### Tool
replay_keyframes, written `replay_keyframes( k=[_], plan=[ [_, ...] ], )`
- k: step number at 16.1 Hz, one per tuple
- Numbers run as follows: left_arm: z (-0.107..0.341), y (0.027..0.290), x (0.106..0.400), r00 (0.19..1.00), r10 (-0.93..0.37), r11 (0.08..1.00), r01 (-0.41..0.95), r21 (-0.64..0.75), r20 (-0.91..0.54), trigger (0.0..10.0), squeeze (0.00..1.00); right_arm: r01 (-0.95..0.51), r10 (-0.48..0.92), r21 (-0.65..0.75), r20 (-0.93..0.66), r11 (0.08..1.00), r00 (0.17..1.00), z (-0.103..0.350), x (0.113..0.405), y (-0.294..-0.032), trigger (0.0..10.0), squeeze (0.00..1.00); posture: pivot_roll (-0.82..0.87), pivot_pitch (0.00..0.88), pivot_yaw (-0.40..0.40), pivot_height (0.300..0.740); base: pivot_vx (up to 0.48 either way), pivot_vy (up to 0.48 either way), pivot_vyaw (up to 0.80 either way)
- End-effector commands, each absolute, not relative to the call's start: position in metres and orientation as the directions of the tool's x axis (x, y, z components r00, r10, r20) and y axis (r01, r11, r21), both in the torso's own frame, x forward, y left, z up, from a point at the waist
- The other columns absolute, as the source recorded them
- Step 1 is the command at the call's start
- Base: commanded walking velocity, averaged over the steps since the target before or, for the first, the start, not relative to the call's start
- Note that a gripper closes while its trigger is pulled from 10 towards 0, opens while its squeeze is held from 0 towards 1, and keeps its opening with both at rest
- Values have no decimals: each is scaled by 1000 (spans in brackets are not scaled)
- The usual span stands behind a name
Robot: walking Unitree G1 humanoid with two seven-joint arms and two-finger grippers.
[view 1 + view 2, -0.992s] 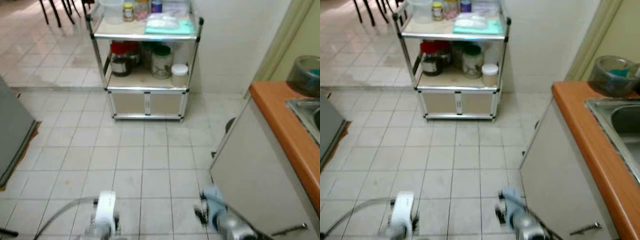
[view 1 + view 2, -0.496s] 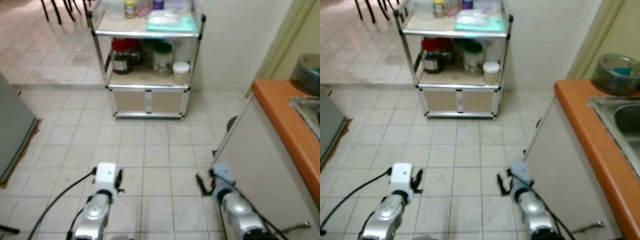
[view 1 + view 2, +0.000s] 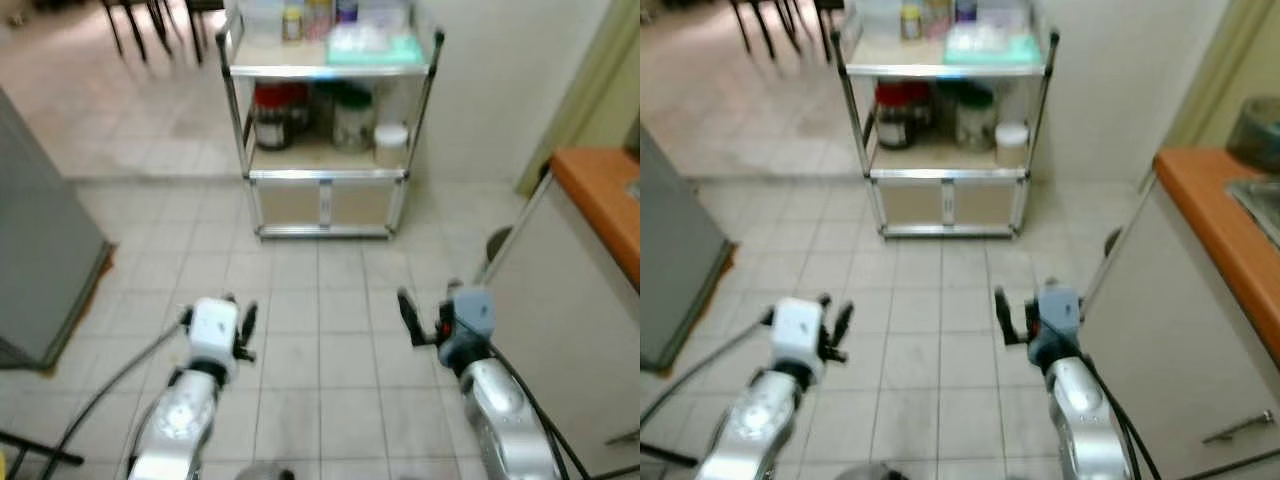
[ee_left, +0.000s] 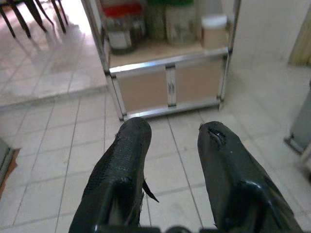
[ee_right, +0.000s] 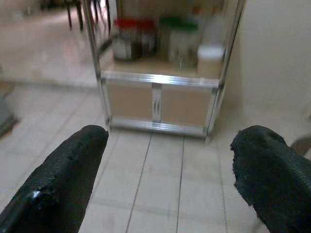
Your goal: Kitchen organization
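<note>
Silver arms reach over the tiled floor (image 3: 300,290): the left gripper (image 3: 230,325) with fingers narrowly parted, the right gripper (image 5: 167,160) spread wide, both empty. Ahead stands the metal shelf cart (image 3: 330,175), jars (image 3: 275,115) on its middle shelf.

Metal shelf cart (image 3: 330,175) on tiled floor (image 3: 300,290), ahead of right gripper (image 5: 167,165); jars (image 3: 300,115) on middle shelf, teal cloth (image 3: 375,50) on top.

My silver arms have a brushed-metal sheen; my left gripper (image 4: 170,145) fingers (image 4: 124,165) are matt black, finely textured — one tip frayed. The far shelf rack (image 3: 330,175) has shiny metal posts and pale wood-look panels. Floor tiles (image 3: 300,340) are smooth, faintly glossy; the right countertop (image 3: 1210,215) is orange.
</note>
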State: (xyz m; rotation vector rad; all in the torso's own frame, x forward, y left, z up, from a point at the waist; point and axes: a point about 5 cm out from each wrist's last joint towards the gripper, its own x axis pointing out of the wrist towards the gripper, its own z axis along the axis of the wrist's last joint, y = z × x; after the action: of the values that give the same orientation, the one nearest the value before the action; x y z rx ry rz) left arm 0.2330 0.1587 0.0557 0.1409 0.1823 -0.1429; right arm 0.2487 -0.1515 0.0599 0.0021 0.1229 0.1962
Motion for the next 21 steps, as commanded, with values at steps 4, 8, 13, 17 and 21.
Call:
replay_keyframes(
  k=[4, 8, 13, 17, 21],
  plan=[
    [92, 156, 234, 988, -114, 988, 124, 90, -103, 10000, 0, -233, 234, 30, -31, 972, 972, 96, 242, -138, 10000, 1000, -26, 0, 47, 740, 0, 0, -122],
    [112, 158, 233, 997, -62, 996, 65, 65, -40, 10000, 0, -193, 195, 63, -25, 979, 980, 114, 234, -133, 10000, 1000, -23, 0, 48, 740, 0, 0, -800],
    [115, 160, 227, 990, -90, 979, 108, 174, -112, 10000, 0, -194, 192, -10, -106, 981, 976, 105, 237, -133, 10000, 1000, 16, 0, 27, 740, 0, 96, -800],
    [125, 150, 245, 983, -169, 977, 177, 123, -67, 10000, 0, -21, 23, 26, -85, 999, 996, 118, 245, -163, 10000, 1000, -49, 0, 35, 740, 0, 480, -800],
    [126, 146, 244, 976, -182, 978, 191, 77, -118, 10000, 0, 14, -9, 48, -96, 999, 995, 119, 251, -165, 10000, 1000, -40, 0, 16, 740, 0, 0, -800]
  ],
)
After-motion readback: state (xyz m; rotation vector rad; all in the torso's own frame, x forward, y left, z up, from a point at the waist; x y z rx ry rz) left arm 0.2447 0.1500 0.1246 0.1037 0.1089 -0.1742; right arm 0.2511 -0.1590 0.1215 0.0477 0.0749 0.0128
